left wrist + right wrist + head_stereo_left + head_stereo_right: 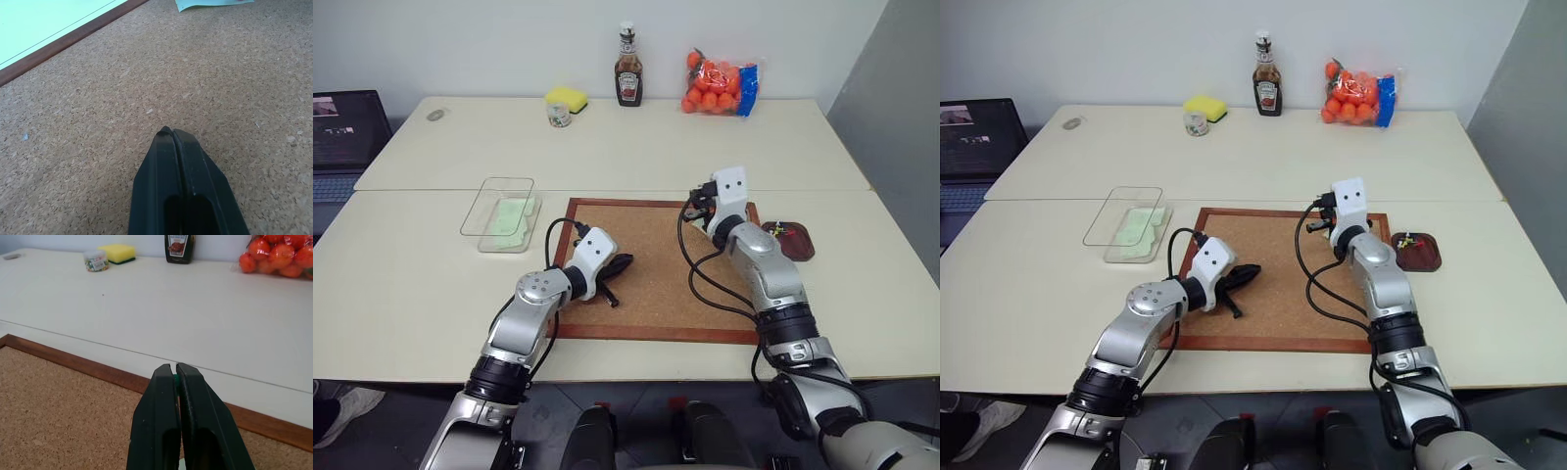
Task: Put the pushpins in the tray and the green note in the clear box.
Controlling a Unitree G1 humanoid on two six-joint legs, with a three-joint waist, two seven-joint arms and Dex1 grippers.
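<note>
The clear box (481,211) stands left of the corkboard (656,294), with a pale green note (514,217) lying inside it. An edge of a greenish paper (210,2) lies on the cork beyond my left gripper (172,131), which rests shut and empty on the board (626,261). My right gripper (175,366) hovers over the board's far right corner (697,204), shut on a green pushpin (175,378) that shows as a speck between its tips. The brown tray (803,250) sits just right of the board and holds a few pushpins (775,231).
Along the table's far edge stand a sauce bottle (628,73), a bag of oranges (720,83), a yellow sponge (567,98) and a small jar (559,115). A laptop (342,137) sits at the far left. A grey wall (901,117) borders the right.
</note>
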